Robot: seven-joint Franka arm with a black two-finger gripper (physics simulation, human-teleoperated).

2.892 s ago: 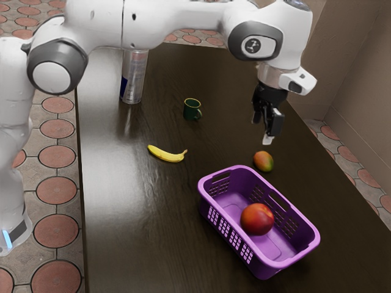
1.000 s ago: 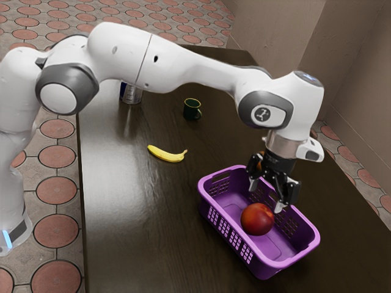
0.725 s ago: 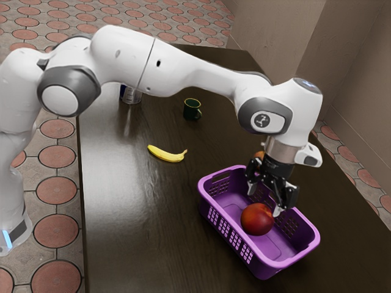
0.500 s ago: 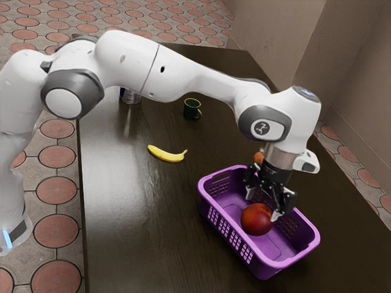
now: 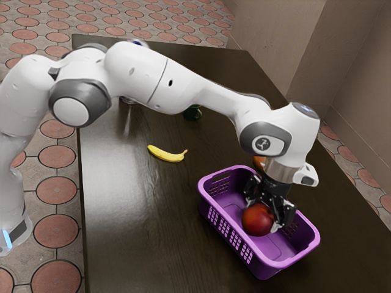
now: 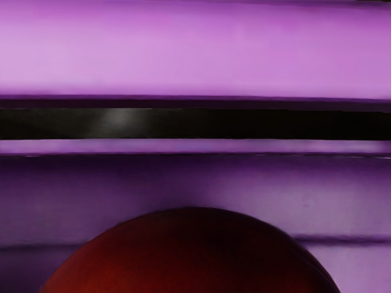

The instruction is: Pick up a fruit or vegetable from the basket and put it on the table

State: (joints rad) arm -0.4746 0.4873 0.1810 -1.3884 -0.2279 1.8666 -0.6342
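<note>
Gripper (image 5: 264, 212) at red fruit (image 5: 256, 221), inside purple basket (image 5: 286, 262).
Fingers are held spread apart close about the fruit, which is seated on the basket floor; banana (image 5: 165, 154) is seen on table (image 5: 128, 213), outside the basket.

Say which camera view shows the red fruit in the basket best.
The exterior view: the red fruit is nearly whole there, inside the purple basket, with the gripper down at it. In the wrist view, its dark red top is cut off by the lower edge, seen against the basket's wall.
</note>
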